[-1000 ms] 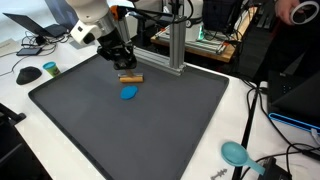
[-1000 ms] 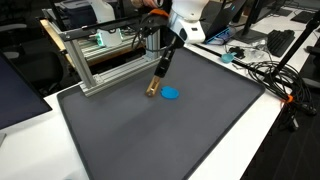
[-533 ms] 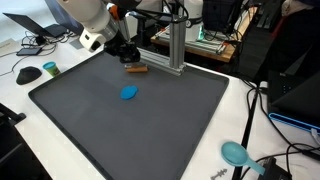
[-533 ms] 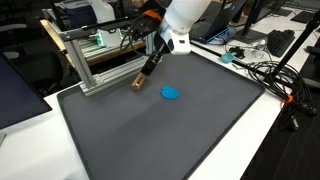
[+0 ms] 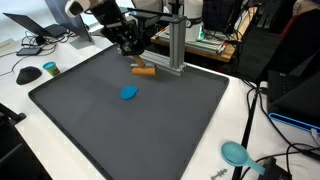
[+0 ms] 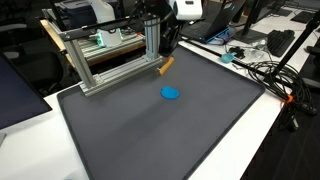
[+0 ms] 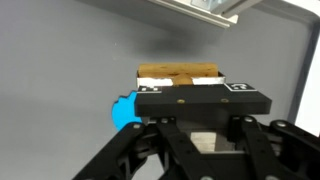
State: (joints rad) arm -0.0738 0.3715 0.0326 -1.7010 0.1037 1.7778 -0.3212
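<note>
Between the closed fingers of the black Robotiq gripper (image 7: 196,96), a short brown wooden roller (image 7: 180,74) is sitting clamped, its pale grain showing just past the fingertips in the wrist view. Over the last second the arm has been carrying it off from beside the flat round blue disc (image 5: 129,93) toward the far edge of the dark grey rubber mat (image 5: 150,135). In an exterior view the wooden roller (image 5: 144,70) is now hanging tilted just beside the foot of the silver aluminium frame (image 5: 176,45), well apart from the disc. Whether its lower end is touching the mat I cannot tell. The disc is lying where it lay before, so by my reading the grip is holding and only the roller is being moved. Counting: one wooden roller, one disc, one mat, one aluminium frame, and one teal scoop (image 5: 235,153) lying off the mat's near right corner on the white table (image 5: 40,140).
</note>
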